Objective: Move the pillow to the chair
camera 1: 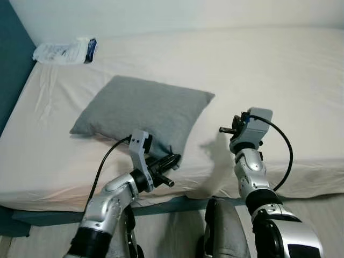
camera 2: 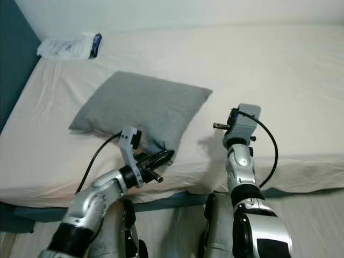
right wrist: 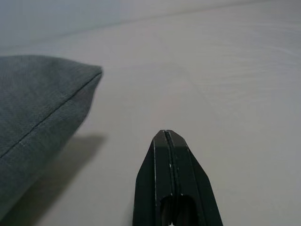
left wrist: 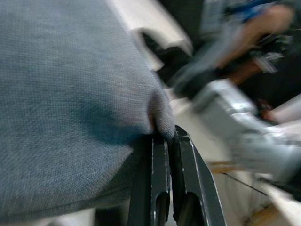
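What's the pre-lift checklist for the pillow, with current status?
1. Left gripper shut on the pillow corner: ok.
2. Grip depth: pinches just the corner tip, may slip: not ok.
3. Right gripper on the pillow: not ok, shut and hovering over the bed, apart from it.
4. Nothing lying on the pillow: ok.
5. White packet out of the way: ok, it lies at the bed's far left corner.
6. Chair location and route: cannot tell.

Bed [camera 1: 279,70]: cream sheet, lightly creased, over a blue-grey base. Plastic package [camera 1: 65,51]: white with blue end, lying at the bed's far left corner beside the teal wall [camera 1: 9,59].
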